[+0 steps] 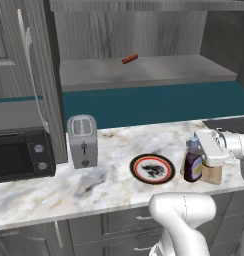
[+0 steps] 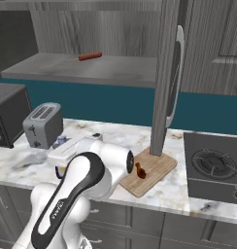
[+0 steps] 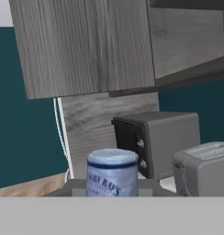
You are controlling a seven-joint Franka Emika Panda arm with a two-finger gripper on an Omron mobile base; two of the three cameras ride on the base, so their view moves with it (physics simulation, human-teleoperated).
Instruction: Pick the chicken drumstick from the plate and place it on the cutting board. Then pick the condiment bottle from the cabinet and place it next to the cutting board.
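So on the counter (image 1: 54, 192) the microwave (image 1: 19, 155) sat far left, toaster (image 1: 82, 141) just right of it, then the plate (image 1: 152, 168), and the bottle (image 1: 193, 162) right of that. The drumstick (image 2: 140, 170) lay on the board (image 2: 157, 170). A sausage (image 1: 129, 59) was up on the cabinet (image 1: 144, 72) shelf.

The white-and-grey marbled tabletop (image 1: 54, 192) carries a black microwave (image 1: 19, 155) at its left end, with a silver toaster (image 1: 82, 141) just beside it. The plate (image 1: 152, 168) lies flat near the front edge, right of the toaster. The cutting board (image 2: 157, 168) rests on the tabletop beside the stove (image 2: 215, 168), and the chicken drumstick (image 2: 140, 170) lies on it. Above, the cabinet's pale shelf (image 1: 159, 70) holds 1 thin red stick (image 1: 129, 59).
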